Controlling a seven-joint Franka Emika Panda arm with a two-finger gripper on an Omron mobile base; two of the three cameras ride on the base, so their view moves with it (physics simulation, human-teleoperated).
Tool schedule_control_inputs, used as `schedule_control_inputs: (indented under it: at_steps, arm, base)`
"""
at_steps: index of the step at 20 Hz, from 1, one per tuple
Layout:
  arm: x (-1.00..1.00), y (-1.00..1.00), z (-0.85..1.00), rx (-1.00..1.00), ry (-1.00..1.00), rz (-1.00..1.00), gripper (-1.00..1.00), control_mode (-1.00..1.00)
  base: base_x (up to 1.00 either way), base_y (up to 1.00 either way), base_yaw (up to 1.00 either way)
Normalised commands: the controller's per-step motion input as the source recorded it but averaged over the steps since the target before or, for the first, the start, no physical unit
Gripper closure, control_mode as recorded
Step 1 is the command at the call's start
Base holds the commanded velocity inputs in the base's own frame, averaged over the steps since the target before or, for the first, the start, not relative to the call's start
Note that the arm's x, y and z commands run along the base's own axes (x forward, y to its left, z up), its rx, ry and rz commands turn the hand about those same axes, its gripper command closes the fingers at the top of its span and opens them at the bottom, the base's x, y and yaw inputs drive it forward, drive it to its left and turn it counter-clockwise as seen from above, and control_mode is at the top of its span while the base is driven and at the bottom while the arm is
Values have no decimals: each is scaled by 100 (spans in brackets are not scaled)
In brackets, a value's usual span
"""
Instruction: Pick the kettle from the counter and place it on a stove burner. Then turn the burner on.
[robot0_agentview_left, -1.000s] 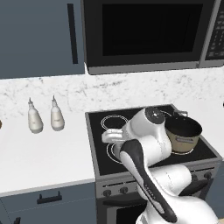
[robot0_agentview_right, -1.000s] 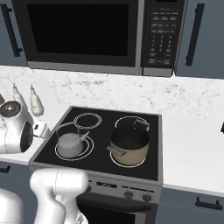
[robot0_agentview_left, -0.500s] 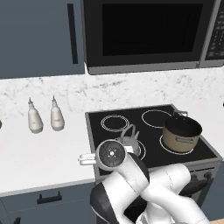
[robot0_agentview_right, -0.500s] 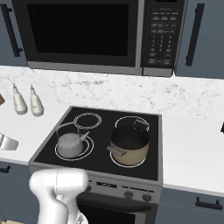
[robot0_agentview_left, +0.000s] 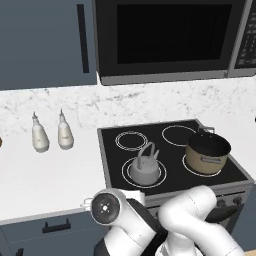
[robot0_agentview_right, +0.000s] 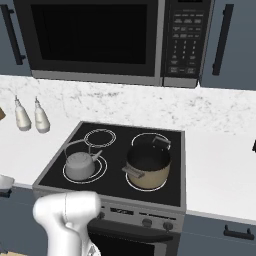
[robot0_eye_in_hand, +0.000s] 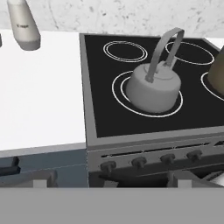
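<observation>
The silver-grey kettle (robot0_agentview_left: 145, 167) (robot0_agentview_right: 80, 165) (robot0_eye_in_hand: 153, 89) stands upright on the front-left stove burner (robot0_agentview_left: 125, 175) (robot0_agentview_right: 102, 167) (robot0_eye_in_hand: 118, 89), a wide double-ring circle on the black cooktop. My gripper (robot0_eye_in_hand: 111, 181) is open and holds nothing. It hangs low in front of the stove's front edge, apart from the kettle and facing it across the row of knobs (robot0_eye_in_hand: 139, 162). In the left base view my arm's wrist (robot0_agentview_left: 106, 210) sits below the edge of the white counter (robot0_agentview_left: 50, 175) (robot0_eye_in_hand: 39, 96).
A tan pot (robot0_agentview_left: 207, 150) (robot0_agentview_right: 147, 165) occupies the front-right burner. Two white bottles (robot0_agentview_left: 40, 137) (robot0_agentview_right: 22, 116) stand on the counter left of the stove, against the wall. A microwave (robot0_agentview_left: 170, 35) hangs above the cooktop. The stove knobs (robot0_agentview_right: 145, 221) line the front panel.
My arm has swung down from above the cooktop to low in front of the stove. The kettle and the pot have stayed on their burners.
</observation>
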Motion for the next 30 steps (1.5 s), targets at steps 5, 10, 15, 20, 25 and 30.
schedule_control_inputs:
  at_steps: [5,10,15,20,25,30]
  arm:
    - [0,0,-80,0,-21,0,-100,-100]
    - [0,0,-91,0,-31,0,-100,-100]
    - [5,3,-77,-1,-34,0,-100,-100]
    - [25,0,-60,0,-36,0,-100,-100]
    - [38,0,-38,1,-29,-1,-100,-100]
    - [27,14,-36,2,-23,-2,-100,-100]
  base:
    - [0,0,0]
    - [0,0,0]
    - [0,0,0]
    - [0,0,0]
    - [0,0,0]
    - [0,0,0]
